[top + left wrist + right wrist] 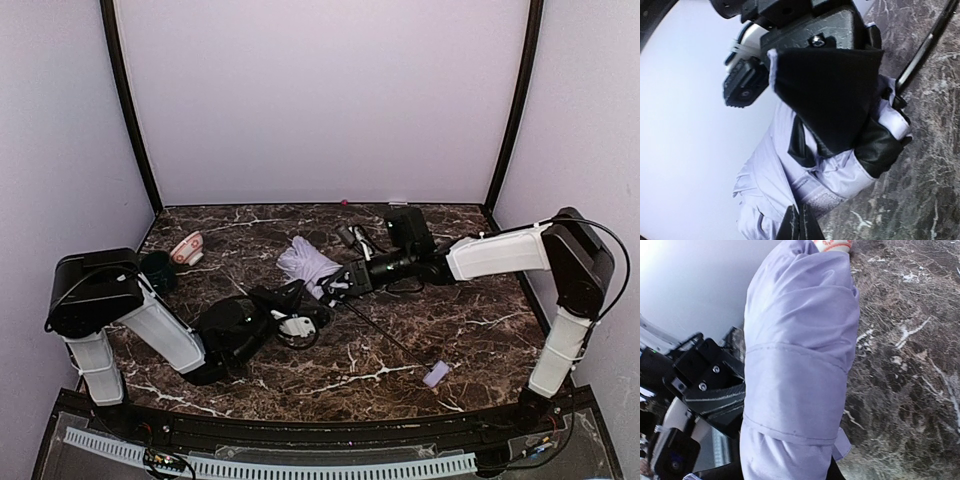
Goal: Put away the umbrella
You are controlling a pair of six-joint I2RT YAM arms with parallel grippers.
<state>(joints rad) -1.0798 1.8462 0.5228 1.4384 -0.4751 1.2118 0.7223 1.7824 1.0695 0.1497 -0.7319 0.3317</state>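
Top external view had the umbrella [305,262] held up roughly over mid-table [480,320], canopy bunched into a lavender wad. Its thin shaft [385,330] ran off toward 4 o'clock, ending at the little knob handle [436,374] near the front edge. So it was folded down but the shaft wasn't telescoped in, and nothing was stowed yet.

The right gripper [333,284] sat at the wad's 4 o'clock side, right where the shaft meets the fabric. My guess is it was there to steady the bundle. Its own camera was filled with lavender cloth and the strap [795,390] banded around it, so honestly I couldn't tell whether its fingers were spread or closed.

The left gripper [801,227] was down at 6 o'clock of the wad. On the left wrist view its tips looked pressed together on a fold of the umbrella beside the strap's textured end. That reads to me like it was cinching the wrap tight. A black underside panel hadn't been tucked in.

The red-patterned bowl [187,248] sat at 9 o'clock, well apart.
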